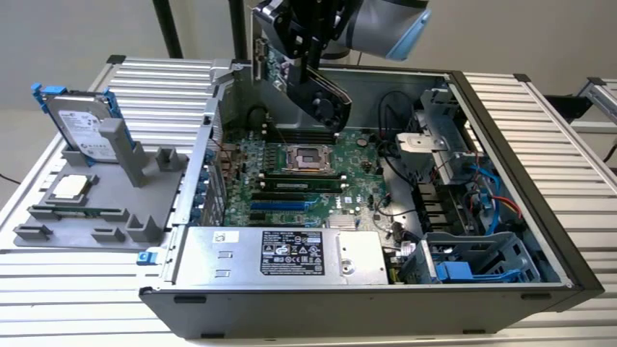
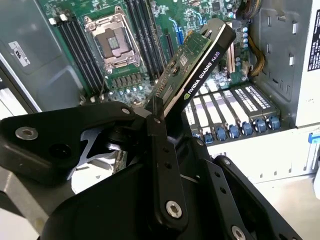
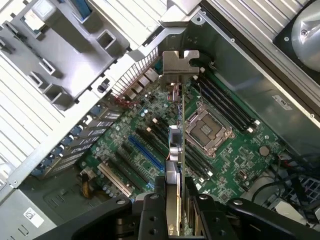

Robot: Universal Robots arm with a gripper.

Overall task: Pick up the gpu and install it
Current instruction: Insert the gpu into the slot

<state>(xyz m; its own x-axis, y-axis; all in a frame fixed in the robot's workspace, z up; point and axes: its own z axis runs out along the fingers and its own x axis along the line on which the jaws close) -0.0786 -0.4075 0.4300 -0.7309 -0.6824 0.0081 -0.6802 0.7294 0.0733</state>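
Two fingers of my gripper are clamped on the gpu, held tilted at the exterior view's upper middle above the motherboard; I judge it light, stiff, fragile, best gripped by its edges.

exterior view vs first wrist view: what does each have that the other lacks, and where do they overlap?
Exterior view: the blue drive cage and the red and blue cables, on the exterior view's right.
First wrist view: the silver end bracket face-on, beside the rear vent grille.
Both: the gpu clamped in the gripper above the motherboard, plus the CPU socket and the gray fixture.
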